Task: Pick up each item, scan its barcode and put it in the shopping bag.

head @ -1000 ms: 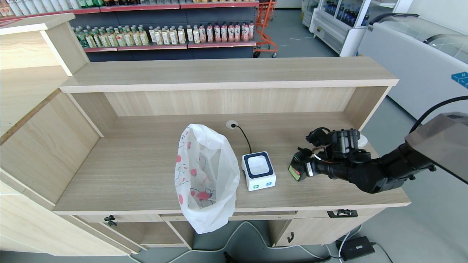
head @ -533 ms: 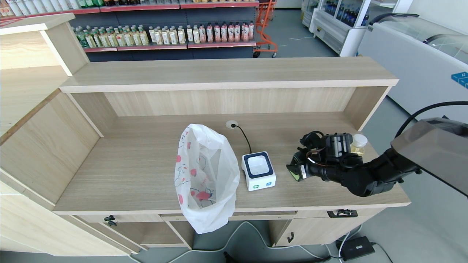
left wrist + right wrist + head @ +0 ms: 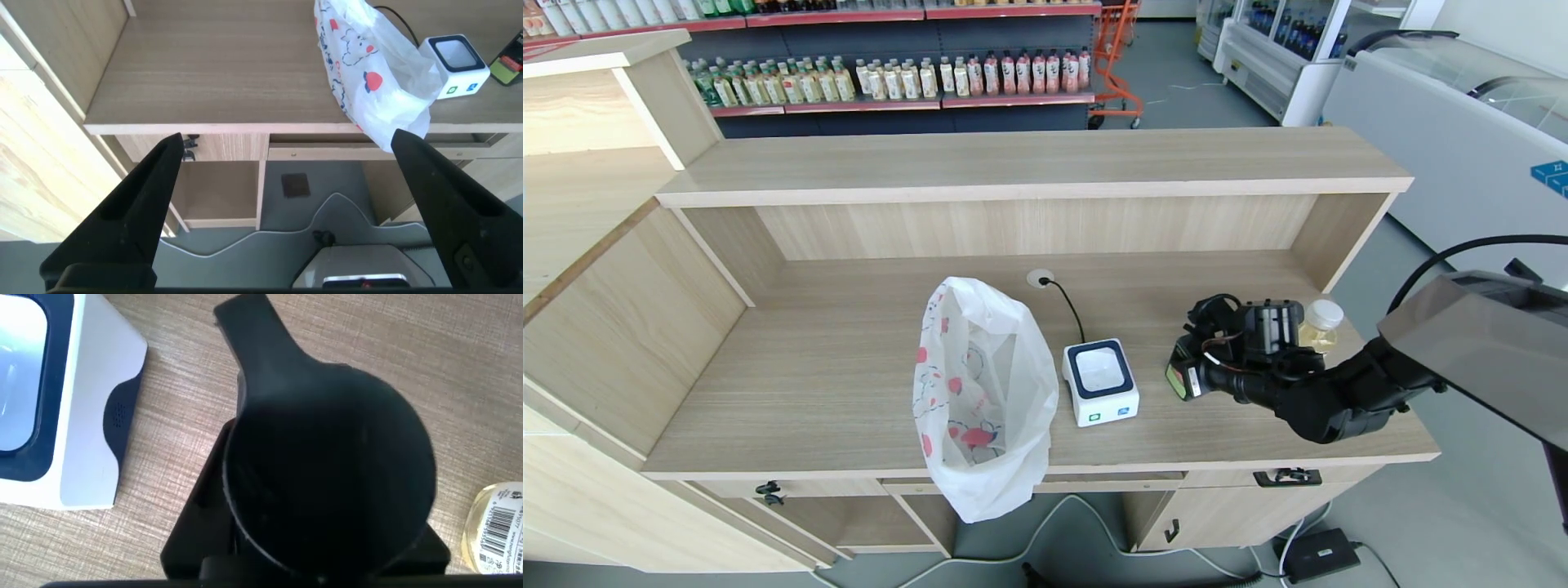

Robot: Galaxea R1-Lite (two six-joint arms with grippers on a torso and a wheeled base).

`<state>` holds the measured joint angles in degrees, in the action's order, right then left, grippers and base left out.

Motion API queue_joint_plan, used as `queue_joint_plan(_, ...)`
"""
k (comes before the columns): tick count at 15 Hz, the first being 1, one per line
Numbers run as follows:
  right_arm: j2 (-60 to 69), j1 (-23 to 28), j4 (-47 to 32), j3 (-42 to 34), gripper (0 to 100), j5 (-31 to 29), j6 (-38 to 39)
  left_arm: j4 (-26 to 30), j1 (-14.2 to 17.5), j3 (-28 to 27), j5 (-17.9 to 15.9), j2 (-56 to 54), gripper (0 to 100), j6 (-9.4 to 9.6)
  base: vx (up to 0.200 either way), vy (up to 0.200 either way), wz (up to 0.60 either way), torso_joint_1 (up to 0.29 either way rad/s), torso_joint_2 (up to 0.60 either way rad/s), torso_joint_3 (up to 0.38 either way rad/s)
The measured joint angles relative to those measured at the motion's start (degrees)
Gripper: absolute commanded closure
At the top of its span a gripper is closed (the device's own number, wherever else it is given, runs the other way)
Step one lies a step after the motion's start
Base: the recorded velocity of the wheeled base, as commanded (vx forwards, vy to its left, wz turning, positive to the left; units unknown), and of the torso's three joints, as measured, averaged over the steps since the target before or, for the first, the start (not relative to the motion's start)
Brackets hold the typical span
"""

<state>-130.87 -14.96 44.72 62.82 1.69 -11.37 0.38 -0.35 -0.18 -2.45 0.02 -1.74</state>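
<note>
A white shopping bag [image 3: 984, 392] with red print stands open at the counter's front edge and also appears in the left wrist view [image 3: 368, 73]. Right of it sits the white barcode scanner [image 3: 1099, 380] [image 3: 41, 400]. My right gripper [image 3: 1186, 380] hovers just right of the scanner, shut on a dark round item. The gripper hides that item in the head view. Behind the right wrist stands a clear bottle [image 3: 1319, 327] [image 3: 494, 531] of yellow liquid with a white cap. My left gripper [image 3: 298, 212] hangs open in front of the counter [image 3: 204, 82], holding nothing.
The scanner's black cable [image 3: 1066, 306] runs back to a hole in the counter [image 3: 833, 367]. A raised wooden shelf [image 3: 1029, 167] walls the back and sides. Free surface lies left of the bag. Drawers and cables sit below the front edge.
My right arm has shifted slightly toward the front, uncovering the bottle behind the wrist. The held item has stayed just right of the scanner. Bag and scanner are unmoved.
</note>
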Motion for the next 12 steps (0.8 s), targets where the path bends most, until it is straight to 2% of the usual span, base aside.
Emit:
queue_joint_plan(6,5.5,1.1,3.1,-4.6,100,-0.1,0.1,0.0,0.0,0.0,0.0,0.0,0,0.00,0.000,0.000,0.00,0.000,0.00,0.000)
queue_joint_plan(12,30.3,2.3,3.0,-16.7,100,0.7,-1.2,0.0,0.0,0.0,0.0,0.0,0,0.00,0.000,0.000,0.00,0.000,0.00,0.000)
